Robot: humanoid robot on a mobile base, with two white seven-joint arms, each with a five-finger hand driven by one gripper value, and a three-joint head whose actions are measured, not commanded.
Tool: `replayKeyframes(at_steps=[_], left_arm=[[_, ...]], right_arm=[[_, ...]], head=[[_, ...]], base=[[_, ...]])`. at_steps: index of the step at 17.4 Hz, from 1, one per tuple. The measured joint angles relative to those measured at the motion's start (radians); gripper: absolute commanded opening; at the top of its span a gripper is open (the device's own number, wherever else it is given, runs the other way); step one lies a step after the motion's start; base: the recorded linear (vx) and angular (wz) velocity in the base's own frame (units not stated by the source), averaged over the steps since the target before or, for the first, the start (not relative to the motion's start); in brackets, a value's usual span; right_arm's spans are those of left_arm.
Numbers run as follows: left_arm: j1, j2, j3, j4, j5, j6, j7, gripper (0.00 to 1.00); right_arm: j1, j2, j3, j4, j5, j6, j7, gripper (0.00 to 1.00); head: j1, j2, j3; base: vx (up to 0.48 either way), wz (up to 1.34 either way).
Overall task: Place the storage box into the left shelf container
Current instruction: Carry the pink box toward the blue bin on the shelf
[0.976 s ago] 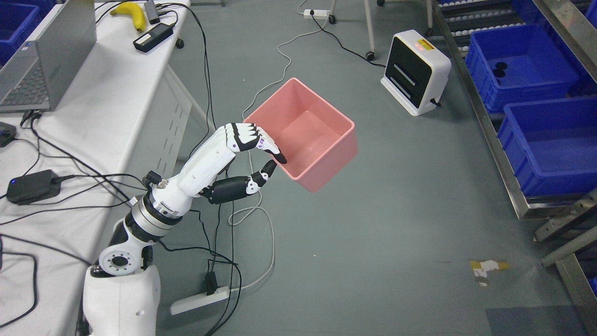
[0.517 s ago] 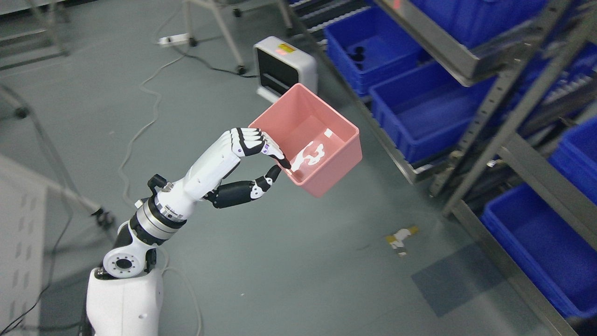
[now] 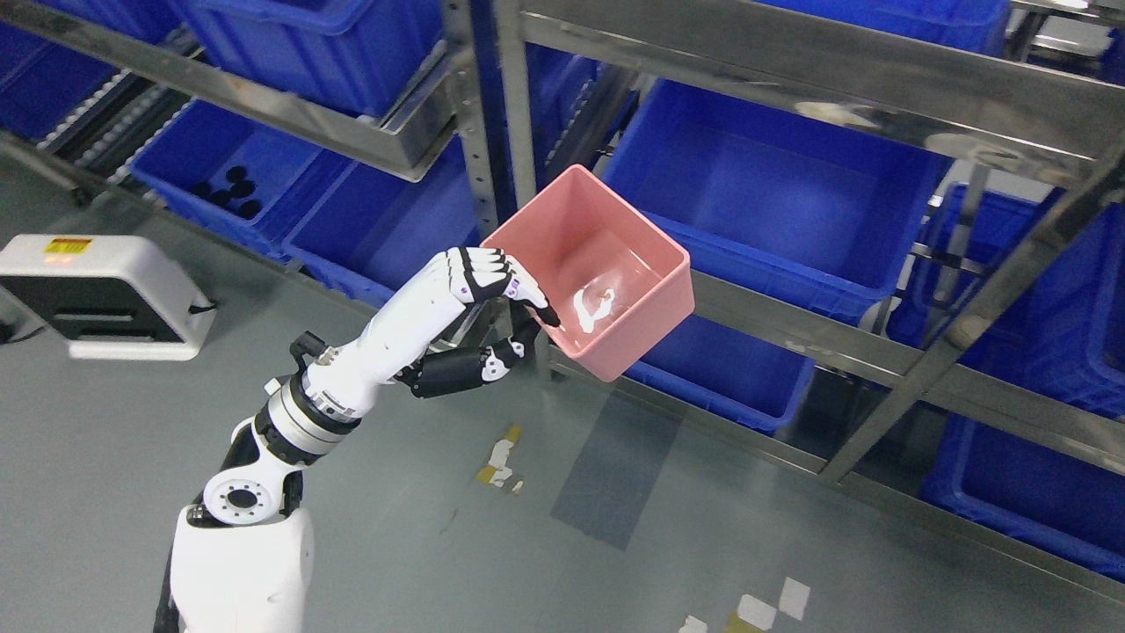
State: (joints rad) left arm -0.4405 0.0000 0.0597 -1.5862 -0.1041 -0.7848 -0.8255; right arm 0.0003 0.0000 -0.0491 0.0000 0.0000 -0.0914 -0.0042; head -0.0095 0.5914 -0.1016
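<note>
A pink open-top storage box (image 3: 615, 272) is held in the air in front of a metal shelf rack (image 3: 518, 114). My left hand (image 3: 527, 321) is shut on the box's near rim, fingers over the inside wall and thumb under the outside. The box is empty, with glare on its floor. Behind it on the middle shelf sits a large blue container (image 3: 773, 193). To the left, another blue container (image 3: 220, 167) holds a few black round parts. The right arm does not show.
More blue bins fill the upper shelf (image 3: 334, 44) and the bottom level (image 3: 1037, 492). A white device (image 3: 105, 299) with a black front stands on the floor at left. Tape scraps (image 3: 499, 462) lie on the grey floor.
The whole picture has swung to the right from the table and floor toward the shelf rack, so the camera moved. The box stays pinched in my left hand the same way.
</note>
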Motion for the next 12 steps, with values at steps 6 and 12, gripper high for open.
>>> replayKeyframes(at_steps=[6, 12], left_arm=[[0.019, 0.000, -0.021, 0.000, 0.002, 0.000, 0.001, 0.02], [0.097, 0.000, -0.059, 0.013, 0.001, 0.000, -0.004, 0.02]], right_arm=[[0.000, 0.000, 0.000, 0.000, 0.000, 0.000, 0.002, 1.00], [0.000, 0.000, 0.000, 0.000, 0.000, 0.000, 0.004, 1.00]], head=[[0.0000, 0.000, 0.000], [0.0000, 0.000, 0.000]], base=[[0.139, -0.48], [0.099, -0.32]])
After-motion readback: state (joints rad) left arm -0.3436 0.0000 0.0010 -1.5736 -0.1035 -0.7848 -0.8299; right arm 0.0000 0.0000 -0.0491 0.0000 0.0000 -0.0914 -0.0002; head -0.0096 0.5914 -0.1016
